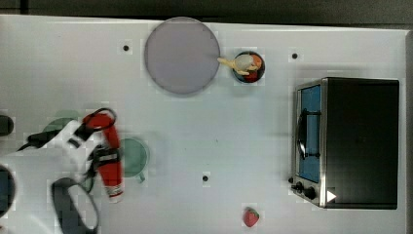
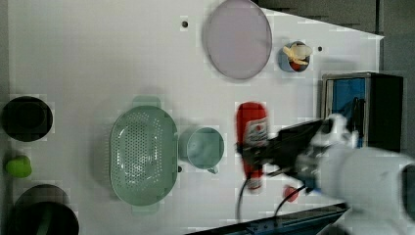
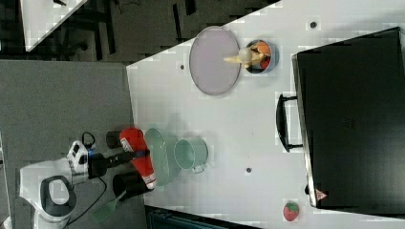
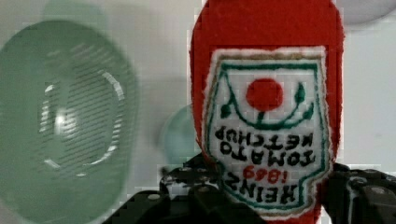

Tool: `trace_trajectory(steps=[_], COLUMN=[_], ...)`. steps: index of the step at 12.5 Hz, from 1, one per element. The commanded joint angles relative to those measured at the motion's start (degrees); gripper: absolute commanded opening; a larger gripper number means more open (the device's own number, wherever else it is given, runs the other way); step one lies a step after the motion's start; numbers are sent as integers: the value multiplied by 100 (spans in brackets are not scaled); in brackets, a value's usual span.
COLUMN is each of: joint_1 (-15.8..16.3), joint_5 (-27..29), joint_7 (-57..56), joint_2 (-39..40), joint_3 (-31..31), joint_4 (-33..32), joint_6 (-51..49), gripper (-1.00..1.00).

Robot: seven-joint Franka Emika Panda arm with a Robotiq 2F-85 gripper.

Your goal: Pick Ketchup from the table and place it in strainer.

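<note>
Your gripper (image 2: 249, 152) is clamped on the Ketchup (image 2: 252, 131), a red soft bottle with a white stitched label, gripping it across its middle; you see the black fingers (image 4: 187, 196) at the label's 'HEINZ' end in the wrist view. You have the Ketchup lifted off the white table (image 1: 243, 136) and lying roughly level, its broad red end pointing away from the white cap. In the left view it hangs just to the left view's right of the round pale green cup with a small handle (image 2: 201, 148), and the strainer (image 2: 143, 155), a pale mint-green oval plastic basket with tiny holes in its base, sits just beyond that cup toward the left view's left. In the right view the Ketchup overlaps the strainer's near rim, though you cannot tell from that angle whether it is above the bowl.

Farther out in the top view you have a round grey-lilac plate (image 1: 182, 55), a small dark bowl holding toy food (image 1: 249, 67) beside it, a black and silver toaster oven with a blue-tinted door (image 1: 348, 142) at the top view's right, and a red strawberry piece (image 1: 251, 217) on the table near the oven
</note>
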Motion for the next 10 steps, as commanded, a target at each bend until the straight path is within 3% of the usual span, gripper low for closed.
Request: trace_trajectory(steps=[1, 6, 10], joint_1=[47, 77, 179], joint_5=[125, 109, 73], joint_7=[1530, 2583, 2683], joint_2=[378, 1430, 2303], joint_3=[212, 702, 722], joint_4=[25, 27, 24], joint_6=[520, 1624, 2419], gripper=[21, 21, 21])
